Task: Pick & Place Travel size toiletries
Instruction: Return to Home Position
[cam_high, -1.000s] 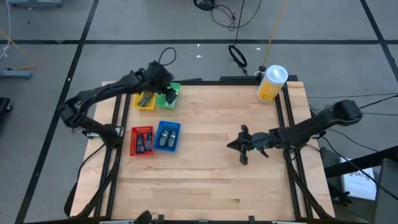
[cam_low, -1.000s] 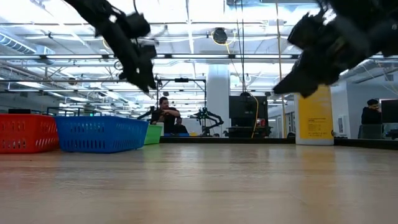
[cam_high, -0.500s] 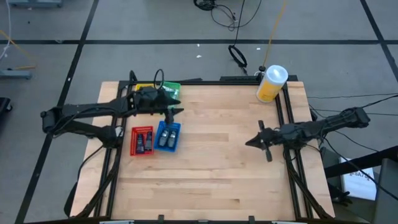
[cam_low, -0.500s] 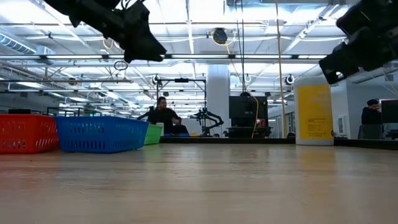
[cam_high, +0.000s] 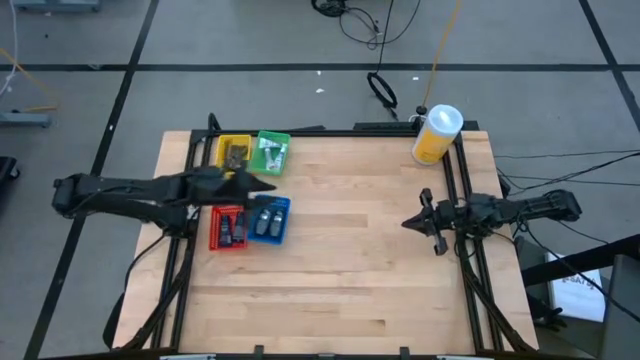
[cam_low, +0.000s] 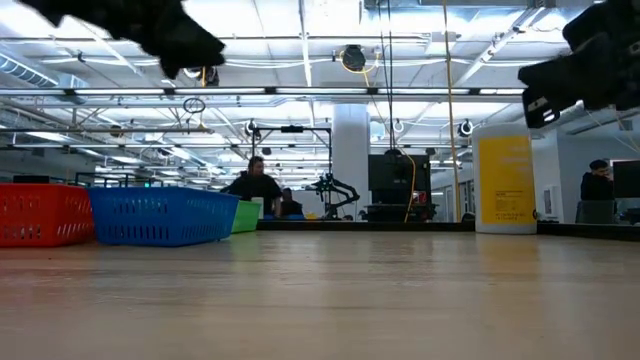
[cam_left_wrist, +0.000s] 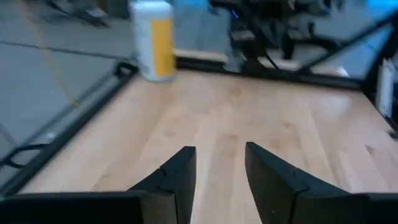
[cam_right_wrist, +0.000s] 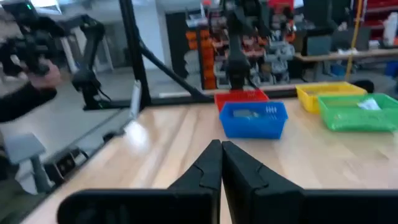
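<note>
The travel size toiletries lie in four small trays at the table's left. Dark pieces fill the yellow tray (cam_high: 234, 152) and the red tray (cam_high: 228, 228). White-silver tubes lie in the green tray (cam_high: 272, 153) and the blue tray (cam_high: 268, 220). My left gripper (cam_high: 268, 188) (cam_left_wrist: 219, 157) hovers above the table between the far pair of trays and the near pair. It points toward the right edge and is open with nothing between its fingers. My right gripper (cam_high: 412, 221) (cam_right_wrist: 221, 150) hangs shut and empty near the right edge, pointing at the trays.
A big yellow container with a white lid (cam_high: 437, 133) stands at the far right corner. Black rails (cam_high: 463, 190) run along the table's left and right sides. Bare wood (cam_high: 340, 270) covers the middle and near part. People (cam_low: 256, 188) sit in the room beyond the far edge.
My left gripper has swung from over the yellow and green trays toward the near edge and risen, tipping from pointing down to nearly level. My right gripper has pulled back from the table's middle toward the right edge, staying shut.
</note>
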